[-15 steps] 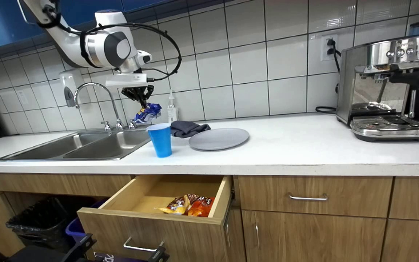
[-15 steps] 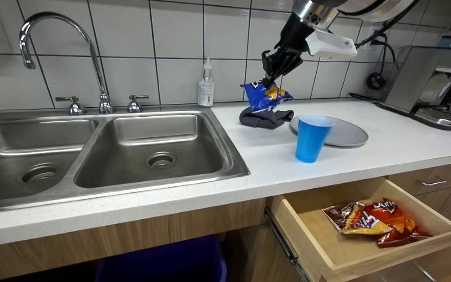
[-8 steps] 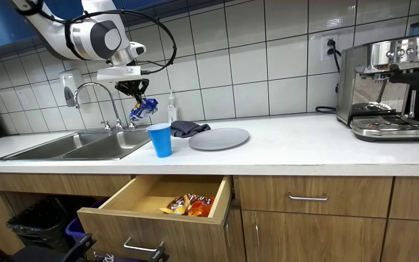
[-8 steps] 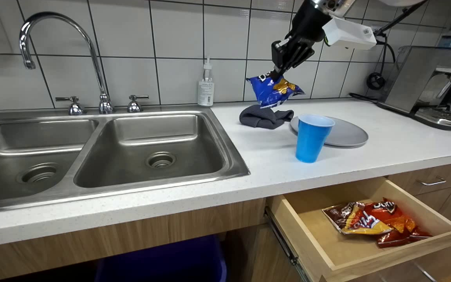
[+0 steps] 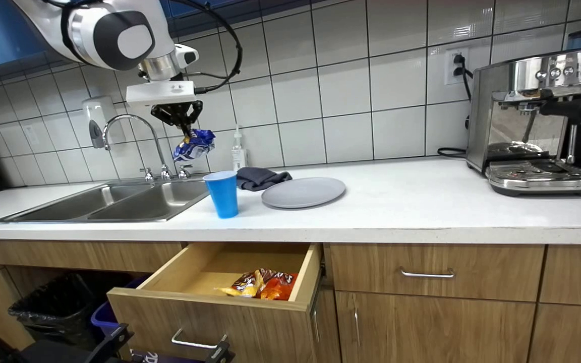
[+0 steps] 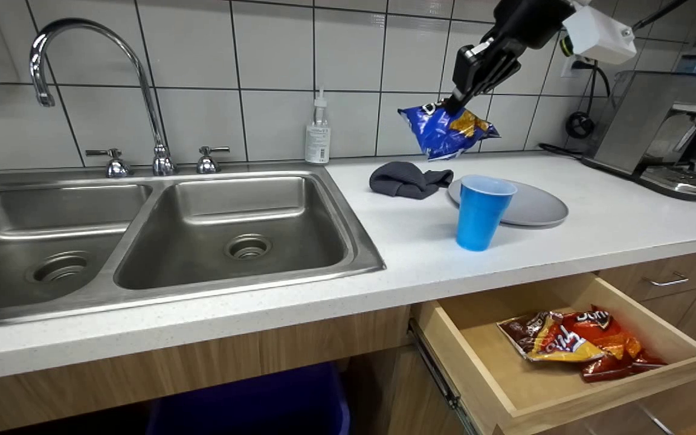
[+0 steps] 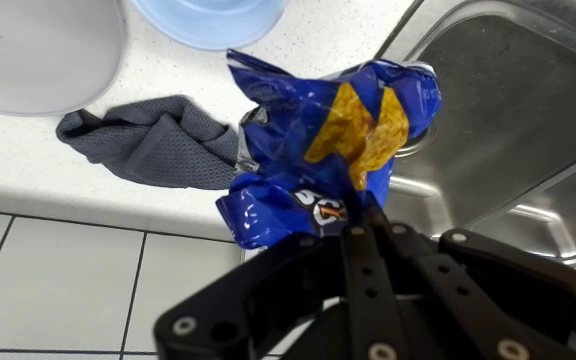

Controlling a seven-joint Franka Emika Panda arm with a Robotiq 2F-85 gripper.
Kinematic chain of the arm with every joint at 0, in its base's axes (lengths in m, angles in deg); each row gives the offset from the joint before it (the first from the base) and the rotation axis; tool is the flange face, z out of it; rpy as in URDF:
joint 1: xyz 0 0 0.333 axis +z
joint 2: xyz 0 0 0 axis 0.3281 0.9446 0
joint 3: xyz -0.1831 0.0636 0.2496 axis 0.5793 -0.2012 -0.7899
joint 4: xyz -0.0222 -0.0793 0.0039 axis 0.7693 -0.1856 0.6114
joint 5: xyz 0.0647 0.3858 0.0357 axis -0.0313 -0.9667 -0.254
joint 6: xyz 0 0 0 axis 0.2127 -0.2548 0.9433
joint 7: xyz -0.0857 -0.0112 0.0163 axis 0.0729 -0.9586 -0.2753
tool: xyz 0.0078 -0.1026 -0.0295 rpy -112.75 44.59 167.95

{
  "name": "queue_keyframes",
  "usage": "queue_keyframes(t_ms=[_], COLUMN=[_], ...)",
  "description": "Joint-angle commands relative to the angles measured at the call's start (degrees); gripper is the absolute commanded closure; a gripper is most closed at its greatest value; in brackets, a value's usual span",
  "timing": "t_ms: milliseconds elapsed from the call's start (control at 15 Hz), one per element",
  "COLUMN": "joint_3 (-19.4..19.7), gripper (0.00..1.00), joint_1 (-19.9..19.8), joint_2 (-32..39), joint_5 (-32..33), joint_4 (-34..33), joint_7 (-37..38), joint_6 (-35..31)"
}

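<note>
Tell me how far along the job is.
Looks done: the pale wooden drawer stands open, and the crinkled blue chip bag is off the white counter. Under way: the black hand grips that bag in the air. Left, probably: setting it down, since it hangs unreleased.

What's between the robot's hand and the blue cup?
The blue chip bag, pinched by the hand, then only air; both exterior views show this.

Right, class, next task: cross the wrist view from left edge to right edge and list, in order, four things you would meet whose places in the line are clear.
From the left: grey plate → blue cup → blue chip bag → steel sink.
</note>
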Motion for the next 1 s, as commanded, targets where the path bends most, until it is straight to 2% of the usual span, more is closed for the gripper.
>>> queue_keyframes(t_ms=[0,200,467,533,933], joint_3=[1.8,3.42,5.24,10.37,17.76], gripper=[1.0,1.0,1.0,1.0,1.0], joint_1=[0.53,1.07,1.35,6.03,11.45], joint_2=[-7.63,-11.87,-17.05,-18.39,-24.33], joint_5=[-5.74,-8.26,-8.39,-5.14,0.77], joint_4=[5.51,8.86,12.64,14.05,19.59], joint_7=[-8.4,-12.85,-15.89,-14.52,-13.91], joint_6=[2.4,3.6,7.02,7.37,9.77])
